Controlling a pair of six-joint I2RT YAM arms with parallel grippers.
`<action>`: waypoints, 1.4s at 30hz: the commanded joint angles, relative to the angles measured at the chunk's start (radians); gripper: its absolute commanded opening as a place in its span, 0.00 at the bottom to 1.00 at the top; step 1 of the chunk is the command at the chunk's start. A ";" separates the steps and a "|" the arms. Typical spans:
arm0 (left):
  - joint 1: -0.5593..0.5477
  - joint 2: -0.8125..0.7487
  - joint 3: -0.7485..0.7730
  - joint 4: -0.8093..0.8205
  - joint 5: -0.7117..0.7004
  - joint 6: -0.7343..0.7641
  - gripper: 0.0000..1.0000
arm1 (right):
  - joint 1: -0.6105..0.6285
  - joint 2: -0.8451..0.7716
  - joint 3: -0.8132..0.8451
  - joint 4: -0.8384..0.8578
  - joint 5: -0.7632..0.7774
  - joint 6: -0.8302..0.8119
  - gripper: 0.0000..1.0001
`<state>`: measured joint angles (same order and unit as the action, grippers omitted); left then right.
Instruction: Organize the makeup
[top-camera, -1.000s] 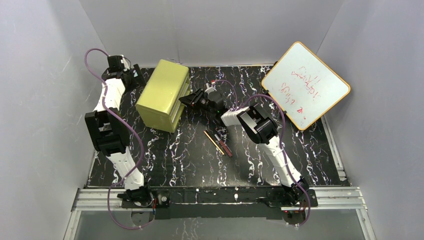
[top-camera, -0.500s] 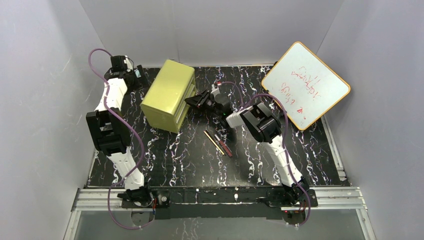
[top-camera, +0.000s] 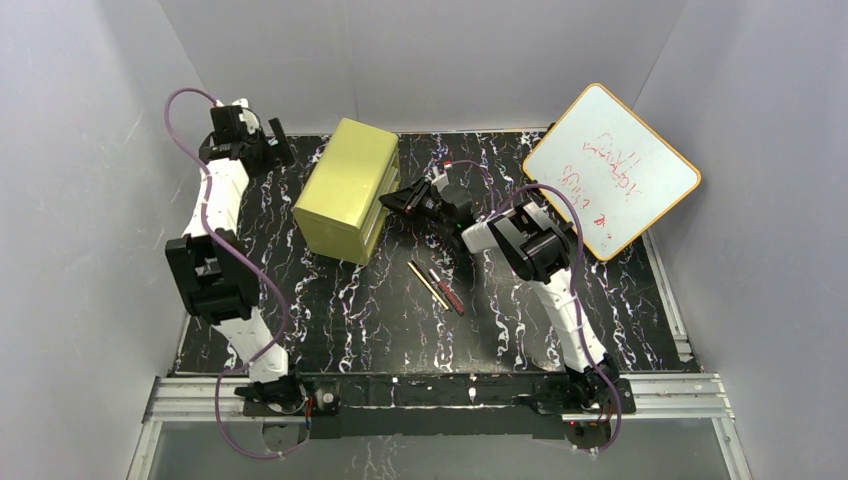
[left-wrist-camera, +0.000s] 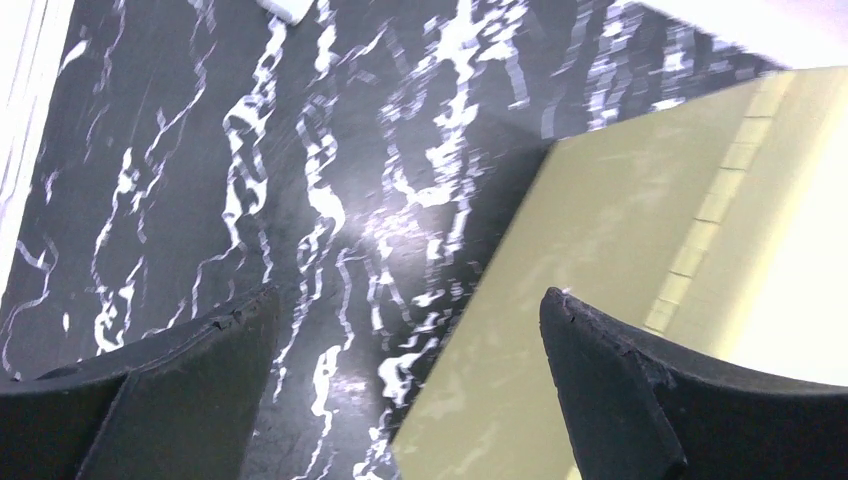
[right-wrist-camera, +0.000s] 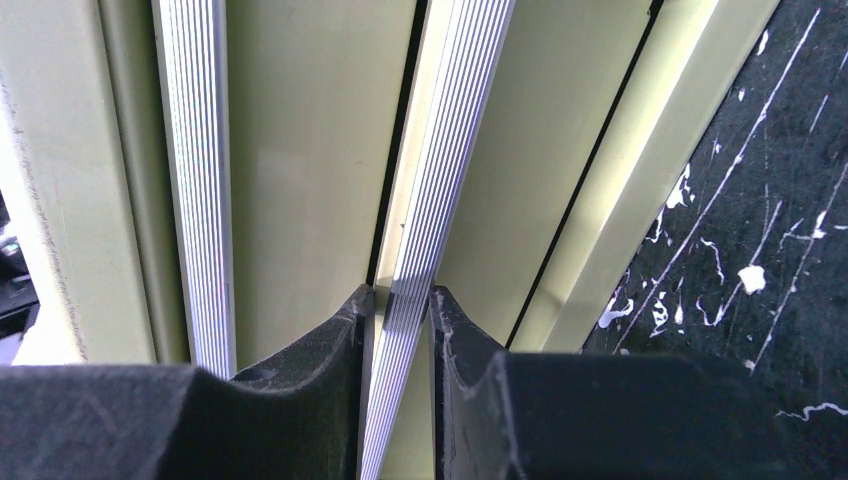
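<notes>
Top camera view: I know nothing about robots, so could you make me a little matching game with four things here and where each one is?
Things:
1. drawer box
2. whiteboard
3. gold pencil
4. right gripper

Places or states:
A. at the far right, with red writing on it
B. lying on the table beside the dark red pencil
C. pinched on a silver handle
D. olive green, left of centre at the back

Pairs: 1-D, 2-A, 3-B, 4-C
</notes>
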<state>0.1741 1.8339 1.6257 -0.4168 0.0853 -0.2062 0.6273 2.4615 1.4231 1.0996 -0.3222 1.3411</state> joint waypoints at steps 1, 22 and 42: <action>-0.022 -0.165 -0.014 0.083 0.191 -0.026 0.99 | -0.038 -0.002 0.020 -0.013 0.011 -0.045 0.01; -0.062 -0.034 0.025 0.093 0.540 -0.081 0.99 | -0.038 -0.006 0.015 -0.009 0.002 -0.038 0.01; -0.139 0.040 0.046 -0.119 0.149 0.083 0.99 | -0.047 -0.031 -0.030 -0.024 -0.012 -0.043 0.01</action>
<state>0.0570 1.8290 1.6447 -0.4278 0.3977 -0.1947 0.6231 2.4615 1.4284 1.0878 -0.3405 1.3380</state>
